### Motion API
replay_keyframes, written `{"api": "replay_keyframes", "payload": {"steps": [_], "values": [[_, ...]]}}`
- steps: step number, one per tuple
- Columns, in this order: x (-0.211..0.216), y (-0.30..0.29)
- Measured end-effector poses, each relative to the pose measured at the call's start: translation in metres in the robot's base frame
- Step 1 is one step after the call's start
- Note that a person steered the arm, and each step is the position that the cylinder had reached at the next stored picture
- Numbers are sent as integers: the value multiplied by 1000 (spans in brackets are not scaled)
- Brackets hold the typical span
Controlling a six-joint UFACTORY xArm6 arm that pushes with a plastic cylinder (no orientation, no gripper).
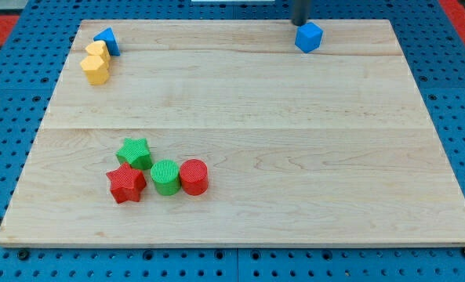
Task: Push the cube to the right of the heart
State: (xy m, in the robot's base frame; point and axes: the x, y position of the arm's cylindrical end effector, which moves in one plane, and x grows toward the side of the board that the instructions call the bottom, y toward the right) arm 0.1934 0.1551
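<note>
A pale wooden table (240, 102) fills most of the view, lying on a blue pegboard (12, 117). At about one o'clock from the table's centre, close to the far edge, sits a blue cube (309, 37). The dark rod comes down from the view's top, and my tip (301, 24) ends just beside the cube, at its eleven o'clock. There is no claw on this arm, so no clenched or released state can be told. At ten o'clock, in the far corner, a blue triangular block (107, 41) touches two yellow blocks (96, 63); their shapes are unclear. At seven o'clock, a green star (134, 153), a red star (125, 183), a green cylinder (165, 177) and a red cylinder (194, 176) huddle together, touching.
</note>
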Motion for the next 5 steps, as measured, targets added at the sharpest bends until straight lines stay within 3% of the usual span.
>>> {"api": "replay_keyframes", "payload": {"steps": [1, 3, 5], "values": [[28, 16], [76, -144], [67, -293]]}}
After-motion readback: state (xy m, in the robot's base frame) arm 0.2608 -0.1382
